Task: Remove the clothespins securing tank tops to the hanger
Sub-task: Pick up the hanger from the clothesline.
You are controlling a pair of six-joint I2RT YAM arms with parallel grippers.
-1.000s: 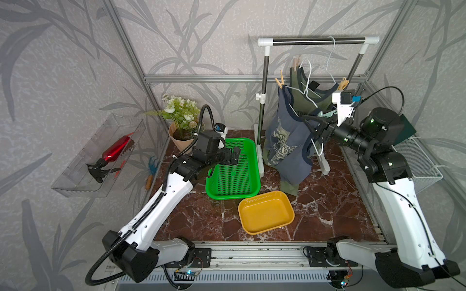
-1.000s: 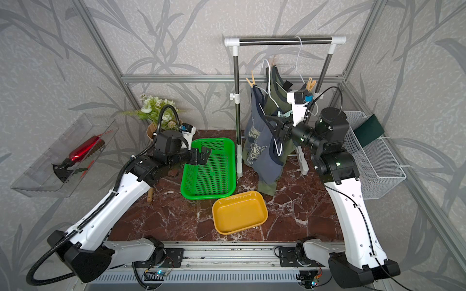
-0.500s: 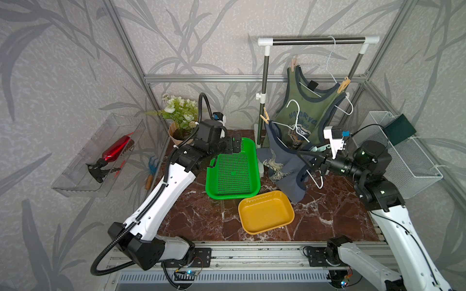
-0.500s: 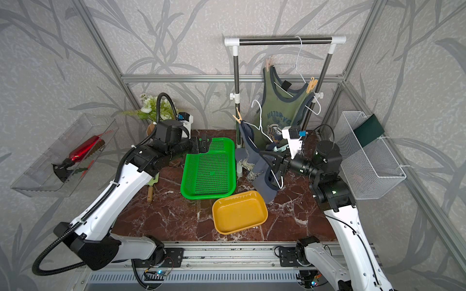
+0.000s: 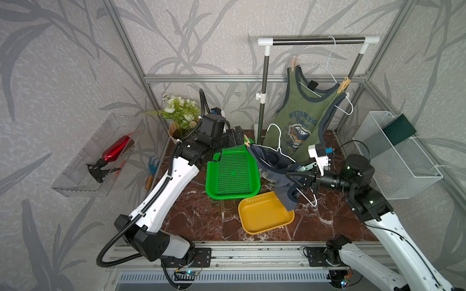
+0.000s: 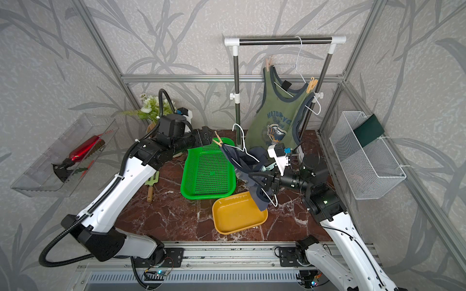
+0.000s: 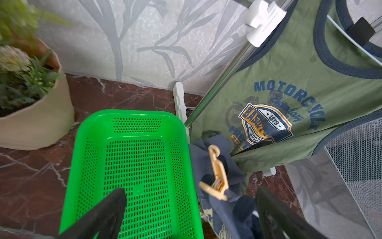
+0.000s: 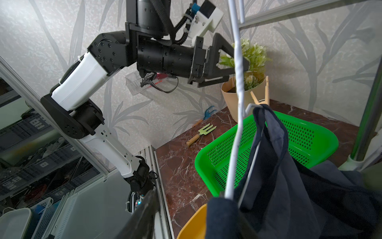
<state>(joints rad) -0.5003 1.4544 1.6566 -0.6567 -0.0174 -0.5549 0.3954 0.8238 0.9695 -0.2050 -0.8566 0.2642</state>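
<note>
My right gripper (image 5: 293, 176) (image 8: 192, 215) is shut on a white wire hanger (image 5: 278, 136) carrying the slate-blue tank top (image 5: 271, 161) (image 8: 279, 165), held low over the table. A teal clothespin (image 5: 309, 166) sits just by its fingers. A yellow-orange clothespin (image 7: 217, 178) (image 6: 218, 141) clips the hanger's far end. My left gripper (image 7: 190, 196) (image 5: 238, 138) stands open just short of that pin without touching it. The olive tank top (image 5: 302, 113) hangs from the rail (image 5: 317, 41) with a tan clothespin (image 5: 293, 64) and a yellow clothespin (image 5: 343, 84) on its shoulders.
A green perforated tray (image 5: 233, 196) lies under my left gripper, with a yellow tray (image 5: 264, 216) in front of it. A potted plant (image 5: 180, 116) stands at the back left, a wire basket (image 5: 398, 156) on the right wall, and a garden fork (image 6: 151, 186) on the floor at left.
My right gripper has brought the hanger with the slate-blue top down from the rail toward the trays. My left gripper has risen a little and is now close to the hanger's pinned end.
</note>
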